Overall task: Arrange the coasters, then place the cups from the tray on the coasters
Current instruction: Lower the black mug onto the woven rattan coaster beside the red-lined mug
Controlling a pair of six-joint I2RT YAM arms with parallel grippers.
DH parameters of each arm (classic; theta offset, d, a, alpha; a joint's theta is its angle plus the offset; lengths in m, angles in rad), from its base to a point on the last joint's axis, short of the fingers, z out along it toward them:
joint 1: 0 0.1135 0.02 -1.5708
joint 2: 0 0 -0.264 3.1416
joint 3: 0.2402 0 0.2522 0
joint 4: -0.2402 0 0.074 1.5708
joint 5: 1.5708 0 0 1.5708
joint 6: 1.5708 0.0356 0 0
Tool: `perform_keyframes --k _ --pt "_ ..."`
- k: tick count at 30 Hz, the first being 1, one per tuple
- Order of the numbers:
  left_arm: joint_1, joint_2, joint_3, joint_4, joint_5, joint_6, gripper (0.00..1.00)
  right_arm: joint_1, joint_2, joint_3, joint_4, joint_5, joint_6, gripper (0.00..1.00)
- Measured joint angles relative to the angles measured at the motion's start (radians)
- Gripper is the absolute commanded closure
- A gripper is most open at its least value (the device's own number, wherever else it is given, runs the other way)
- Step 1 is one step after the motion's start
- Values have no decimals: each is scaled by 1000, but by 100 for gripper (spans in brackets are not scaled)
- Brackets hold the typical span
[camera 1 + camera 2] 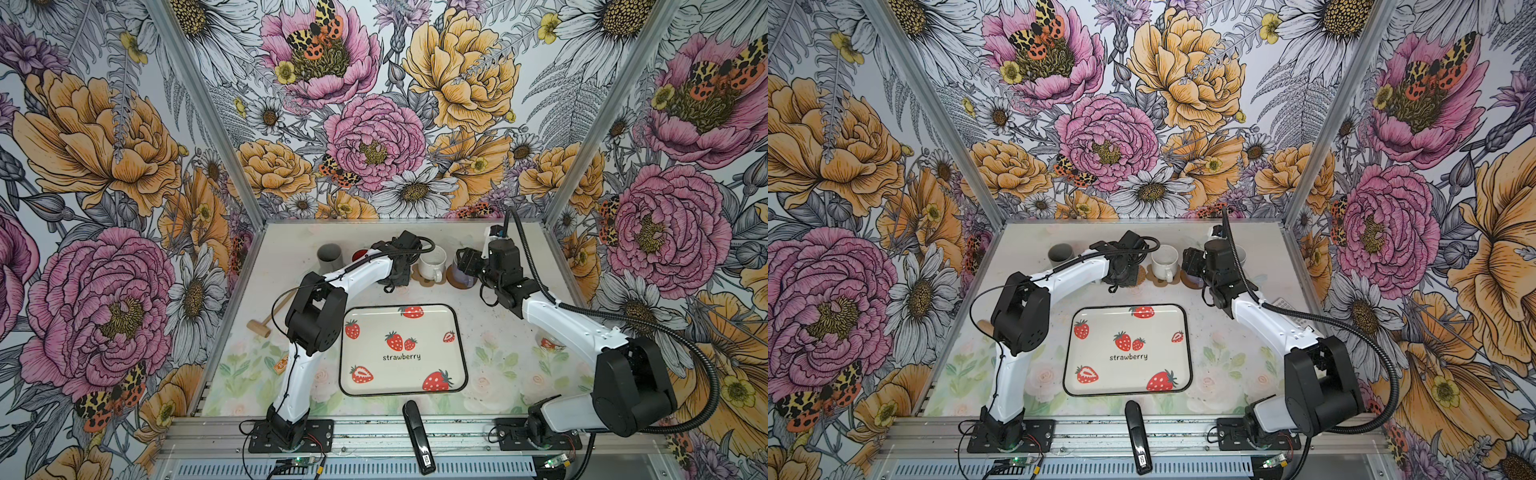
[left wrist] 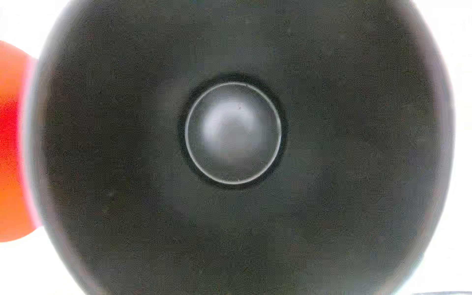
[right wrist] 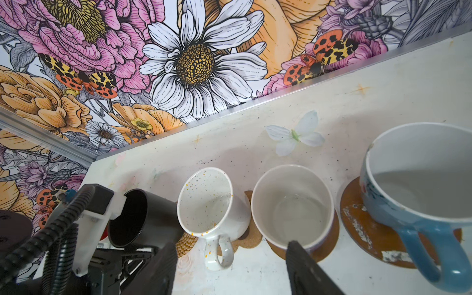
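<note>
Black cup [image 3: 155, 217] is the one that matters most. It sits right under my left gripper [image 1: 394, 279] with its mouth up, so my left wrist camera looks straight down to its bottom. It stands up and down, in line with my wrist. A woven mat [image 3: 187, 242] peeks out from under it on the side toward the white cup [image 3: 209, 201]. My left arm is much nearer to it than my right arm.

I cannot see the tips of my left jaws in any view, so I cannot tell if they pinch the cup (my guess is yes, maybe at the handle). If they do, I think the next move is to let go and lift straight up, so the cup does not tip.

My right gripper [image 3: 229, 246] has its jaws spread wide and holds nothing. One finger is by the near rim of the purple cup [image 3: 293, 204].

The tray [image 1: 374, 316] has nothing on it. The white, purple and blue cup [image 3: 383, 212] have nothing in them, and each sits on a brown mat. The grey cup [image 1: 329, 255] and red cup [image 1: 360, 254] stand at the left end of the row, and I cannot see any mats under them.
</note>
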Motion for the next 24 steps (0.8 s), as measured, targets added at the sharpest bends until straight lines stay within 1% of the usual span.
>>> perform_keyframes --k 23,24 --pt "1 24 6 1 16 0 100 -2 0 0 0 -2 0 31" --pt "1 24 6 1 16 0 98 -2 0 0 0 -2 0 31"
